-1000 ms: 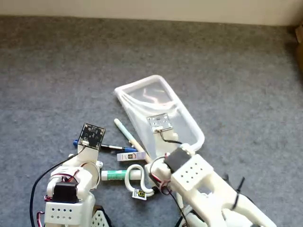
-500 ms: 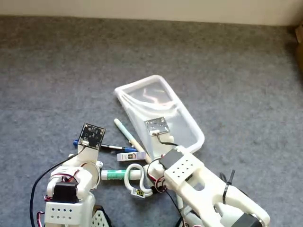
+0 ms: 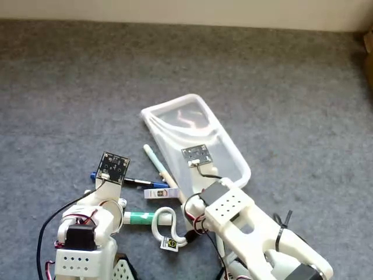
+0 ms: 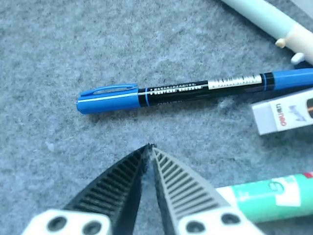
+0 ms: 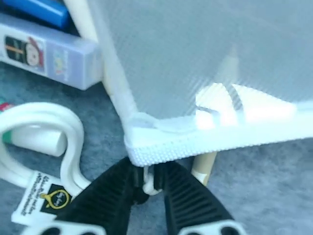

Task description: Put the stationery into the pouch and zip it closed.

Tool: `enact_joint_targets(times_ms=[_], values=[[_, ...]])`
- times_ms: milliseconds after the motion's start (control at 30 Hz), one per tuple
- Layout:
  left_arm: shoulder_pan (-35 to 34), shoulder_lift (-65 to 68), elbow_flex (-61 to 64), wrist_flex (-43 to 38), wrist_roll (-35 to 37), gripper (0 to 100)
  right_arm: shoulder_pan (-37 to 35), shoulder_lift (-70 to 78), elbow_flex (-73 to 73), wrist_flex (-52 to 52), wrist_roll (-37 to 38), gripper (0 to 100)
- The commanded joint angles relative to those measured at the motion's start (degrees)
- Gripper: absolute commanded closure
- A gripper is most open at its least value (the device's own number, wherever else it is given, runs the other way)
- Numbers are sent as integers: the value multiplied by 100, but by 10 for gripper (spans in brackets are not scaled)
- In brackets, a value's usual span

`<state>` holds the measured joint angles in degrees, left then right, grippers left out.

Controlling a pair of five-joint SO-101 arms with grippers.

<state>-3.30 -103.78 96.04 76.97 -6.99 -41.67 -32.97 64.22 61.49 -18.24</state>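
Because the pouch (image 3: 198, 137) must be steadied or opened before anything goes in, my right jaws are pinched almost closed on what looks like its small white zip pull (image 5: 150, 182). This is at the pouch corner nearest the near edge of the table (image 3: 70, 87), though I cannot be sure it isn't just a loop. My left jaws are closed tip to tip, holding nothing, poised just beside the blue pen (image 4: 195, 90), probably my first pick. The eraser (image 4: 283, 116), green glue stick (image 4: 266, 198) and pale pen (image 3: 153, 159) lie outside the pouch, by that corner. The pen barrel, the eraser sleeve and the tag (image 5: 46, 198) on the white strap (image 5: 73, 134) carry print, which I leave unread.
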Motion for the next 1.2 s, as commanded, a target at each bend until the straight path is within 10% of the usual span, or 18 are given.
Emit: enact_joint_targets(times_ms=[0,700,1167], values=[[-48,-75,66,-18,-26,993,242,-40,-470,198,343,995],[-22,-75,-1253,-2462,-26,986,910,-1956,-1631,198,1925,995],[22,-66,-1560,-2866,1169,681,382,-2844,-1499,-892,1908,995]])
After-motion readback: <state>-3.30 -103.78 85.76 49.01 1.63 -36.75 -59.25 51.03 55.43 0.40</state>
